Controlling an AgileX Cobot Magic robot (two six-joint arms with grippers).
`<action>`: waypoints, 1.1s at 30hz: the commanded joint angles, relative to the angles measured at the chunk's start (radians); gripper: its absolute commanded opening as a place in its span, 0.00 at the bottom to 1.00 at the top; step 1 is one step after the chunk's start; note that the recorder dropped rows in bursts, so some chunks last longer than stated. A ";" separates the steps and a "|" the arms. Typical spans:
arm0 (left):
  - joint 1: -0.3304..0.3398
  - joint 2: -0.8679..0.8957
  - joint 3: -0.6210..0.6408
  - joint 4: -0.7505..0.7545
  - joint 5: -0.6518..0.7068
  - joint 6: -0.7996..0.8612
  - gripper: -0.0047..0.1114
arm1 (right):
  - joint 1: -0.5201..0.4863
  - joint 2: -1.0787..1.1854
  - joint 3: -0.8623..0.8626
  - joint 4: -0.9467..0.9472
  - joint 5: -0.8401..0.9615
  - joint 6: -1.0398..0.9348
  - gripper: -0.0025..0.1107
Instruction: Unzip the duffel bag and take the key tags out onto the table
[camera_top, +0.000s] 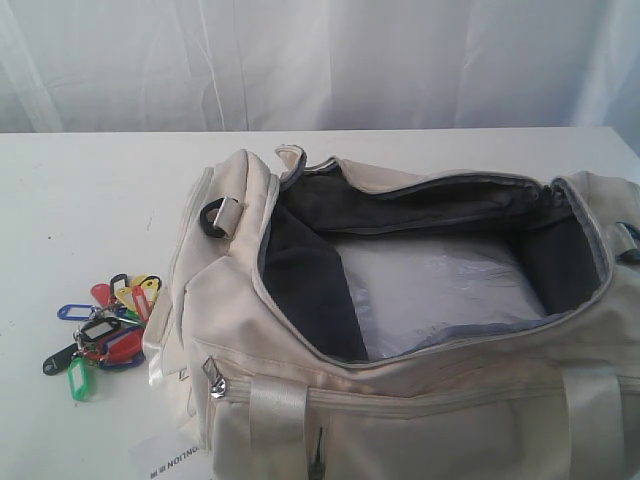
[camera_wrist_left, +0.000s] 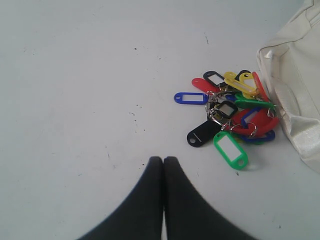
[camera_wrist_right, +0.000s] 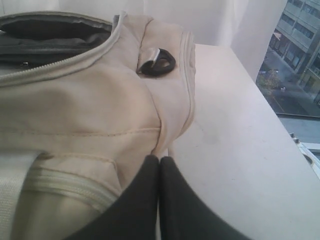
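Note:
The cream-beige duffel bag (camera_top: 420, 400) lies unzipped on the white table (camera_top: 90, 190), its dark grey lining and a pale sheet showing inside. The key tags (camera_top: 108, 320) lie in a bunch on the table beside the bag's left end. In the left wrist view the key tags (camera_wrist_left: 231, 114) rest against the bag's side (camera_wrist_left: 295, 75). My left gripper (camera_wrist_left: 163, 159) is shut and empty, hovering over bare table a short way from the tags. My right gripper (camera_wrist_right: 159, 158) is shut with nothing in it, close to the bag's end (camera_wrist_right: 100, 100). Neither arm shows in the exterior view.
A white curtain (camera_top: 320, 60) hangs behind the table. A black D-ring (camera_wrist_right: 159, 62) sits on the bag's end. The table edge (camera_wrist_right: 295, 145) runs beside a window with buildings outside. A white label (camera_top: 170, 462) lies near the front edge.

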 joint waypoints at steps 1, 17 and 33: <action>-0.005 -0.005 0.004 -0.007 -0.002 -0.007 0.04 | -0.003 -0.006 0.002 -0.004 -0.003 -0.010 0.02; -0.005 -0.005 0.004 -0.007 -0.002 -0.007 0.04 | -0.003 -0.006 0.002 0.061 0.001 -0.010 0.02; -0.005 -0.005 0.004 -0.007 -0.002 -0.007 0.04 | -0.003 -0.006 0.002 0.064 0.001 -0.010 0.02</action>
